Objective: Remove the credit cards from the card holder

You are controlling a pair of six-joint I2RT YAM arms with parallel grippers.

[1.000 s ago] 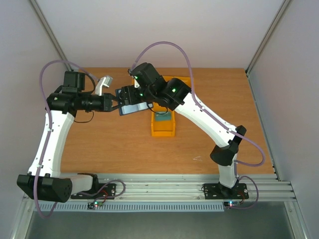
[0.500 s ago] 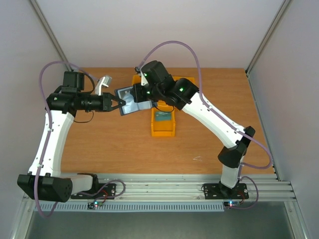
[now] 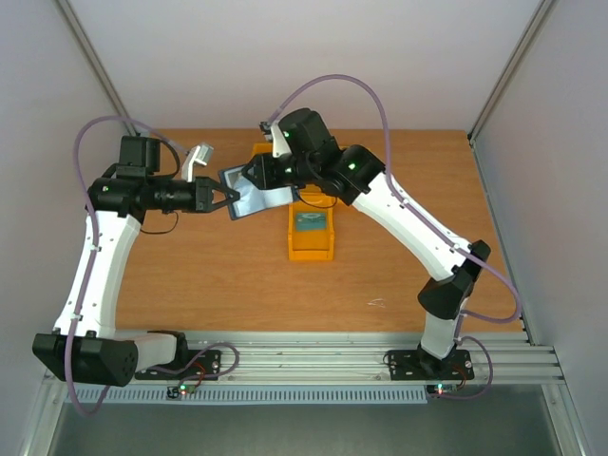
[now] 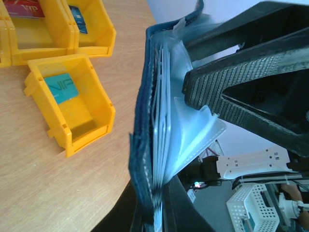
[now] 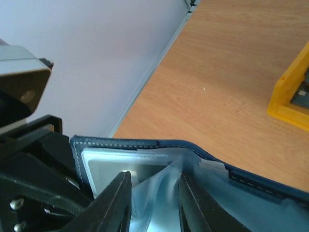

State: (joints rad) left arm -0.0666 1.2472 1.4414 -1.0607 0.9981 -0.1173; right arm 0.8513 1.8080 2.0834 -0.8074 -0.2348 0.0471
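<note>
Card holder (image 3: 249, 193) aloft: the navy folder hangs open in mid-air above the far half of the table (image 3: 218, 275), stretched between the two arms. The left claw (image 3: 224, 200) is clamped tight on its left edge. In the left wrist view the stitched cover rises edge-on from that claw, with pale leaves fanned out beside it.

The right claw (image 5: 154, 176) comes in from the opposite side. Its two fingers (image 5: 116, 203) stand a little apart, with a fold of the clear sleeves (image 5: 159, 193) between them. Whether they actually pinch the plastic cannot be told, nor whether any card sits inside the sleeves.

On the table just in front of the folder, towards the arms' bases, a yellow bin (image 3: 311, 249) holds a teal card (image 3: 309, 222) lying flat on its floor. Just beside it, further back, stand two more yellow bins (image 4: 104, 34). One contains a red card (image 4: 21, 8) lettered "VIP", the other a dark blue card (image 4: 78, 24), only partly in view.
</note>
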